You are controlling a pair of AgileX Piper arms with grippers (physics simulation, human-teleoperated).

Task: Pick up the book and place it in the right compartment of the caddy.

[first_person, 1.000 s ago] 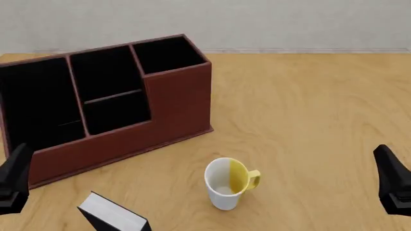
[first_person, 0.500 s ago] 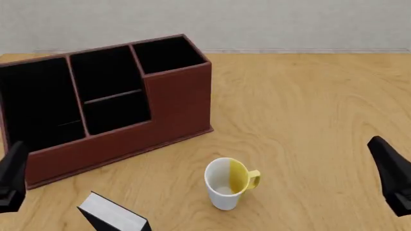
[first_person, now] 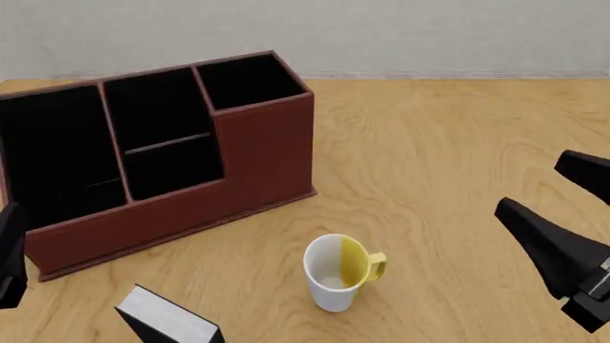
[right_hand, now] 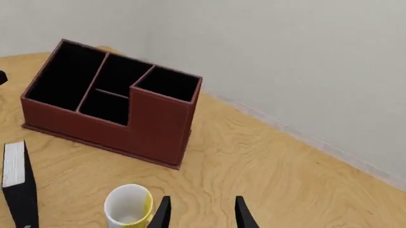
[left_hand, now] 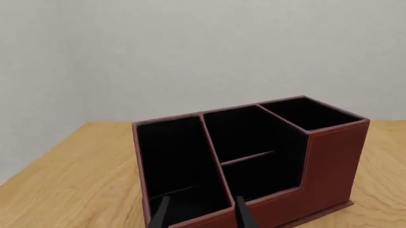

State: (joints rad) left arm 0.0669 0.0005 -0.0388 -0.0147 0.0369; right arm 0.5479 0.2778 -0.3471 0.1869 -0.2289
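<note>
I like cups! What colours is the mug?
The mug is white with a yellow side and yellow handle, clearest in the front view.

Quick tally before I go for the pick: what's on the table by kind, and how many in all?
Book: 1
Caddy, four sections: 1
White-and-yellow mug: 1
Total: 3 things on the table. The left gripper and right gripper are both open and hold nothing.

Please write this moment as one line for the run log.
stage: approach | book: standing on table, not held | right compartment: nothing seen inside | left gripper: open | right gripper: open, near mug
</note>
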